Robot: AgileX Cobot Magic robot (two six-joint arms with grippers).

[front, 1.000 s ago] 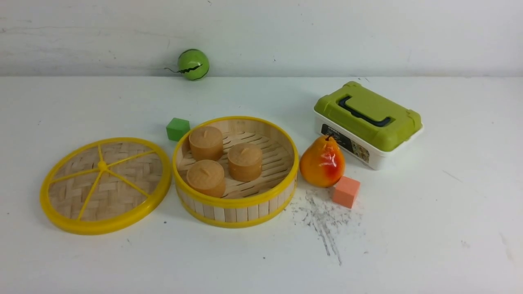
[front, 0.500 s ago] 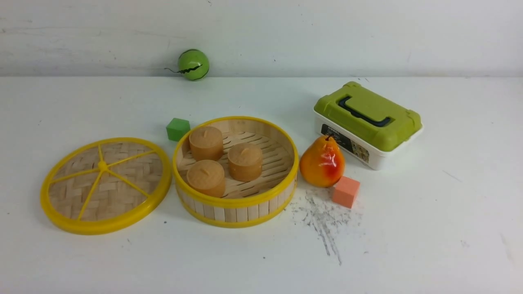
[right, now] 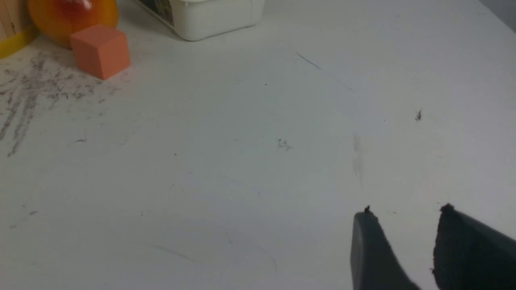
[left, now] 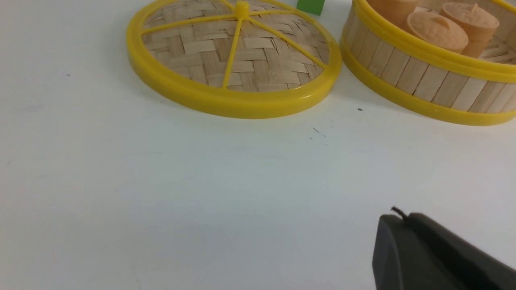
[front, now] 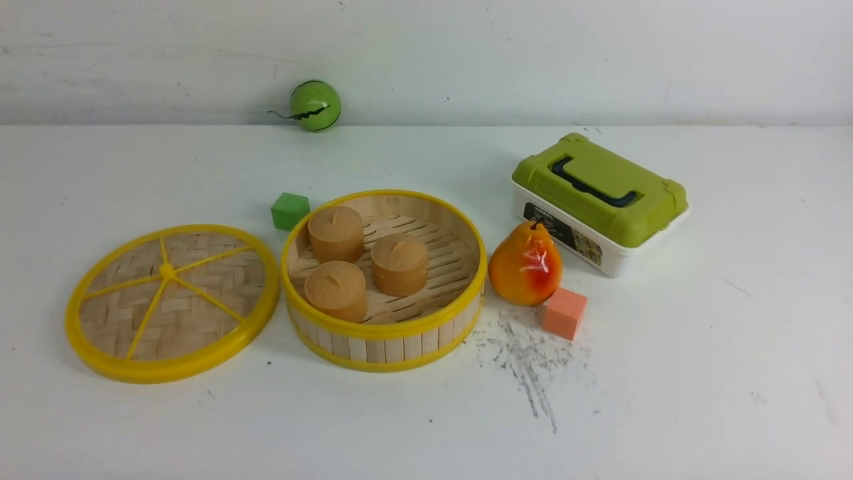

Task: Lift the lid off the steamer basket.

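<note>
The lid [front: 200, 320], a woven tan disc with yellow rim and spokes, lies flat on the table just left of the steamer basket [front: 386, 347]. The basket stands uncovered with three tan buns [front: 400, 263] inside. In the left wrist view the lid [left: 234, 60] and the basket [left: 423, 80] lie ahead of my left gripper [left: 403, 216], which is shut and empty, well short of both. My right gripper [right: 405, 210] is open and empty over bare table. Neither gripper shows in the front view.
A green cube [front: 290, 211] sits behind the basket. A pear [front: 526, 265] and an orange cube [front: 564, 313] sit to its right, and a white box with a green lid [front: 600, 200] behind them. A green ball [front: 315, 105] rests by the back wall.
</note>
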